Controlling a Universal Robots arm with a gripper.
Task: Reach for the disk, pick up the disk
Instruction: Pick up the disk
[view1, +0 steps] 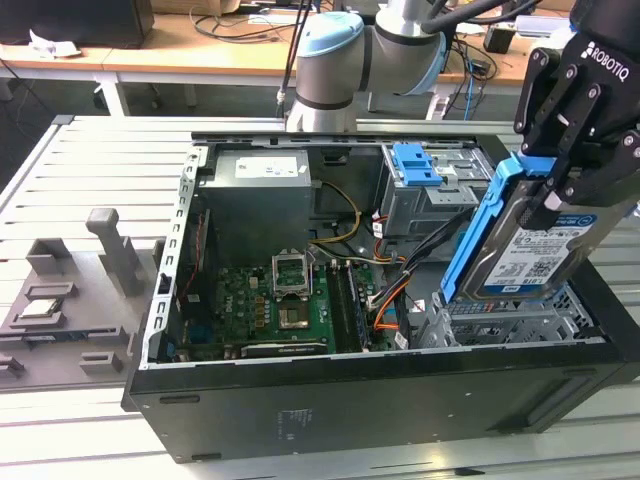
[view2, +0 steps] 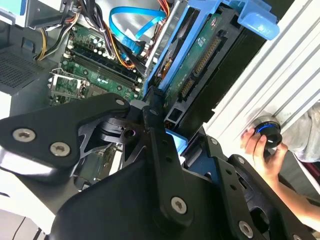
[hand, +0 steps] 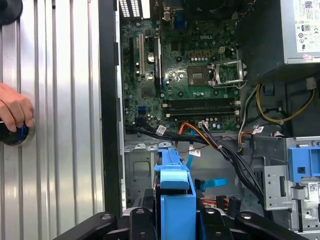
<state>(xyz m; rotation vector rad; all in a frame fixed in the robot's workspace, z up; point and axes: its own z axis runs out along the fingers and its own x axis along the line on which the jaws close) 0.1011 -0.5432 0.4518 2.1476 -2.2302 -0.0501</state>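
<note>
Above the open computer case (view1: 380, 400) | disk (view1: 525, 245) tilted, lifted clear | pincer (view1: 560, 180) clamped on its upper blue-framed edge.

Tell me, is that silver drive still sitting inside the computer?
Out. The gripper holds the disk tilted on edge above the metal bay.

An open black computer case (view1: 330, 420) lies on its side on a bench (view1: 90, 170) of pale slatted metal. Inside it, a green motherboard (view1: 275, 310) sits toward the exterior view's left, with a grey power supply (view1: 260, 205) beyond it at the far side. Orange and black cables (view1: 385, 290) run across the middle. A grey drive cage (view1: 425, 195) carrying a small blue latch piece (view1: 415, 165) stands at the far right. Grey fixture blocks (view1: 75, 285) rest on the bench left of the case. Wooden desks (view1: 150, 55) with cables stand behind.
</note>
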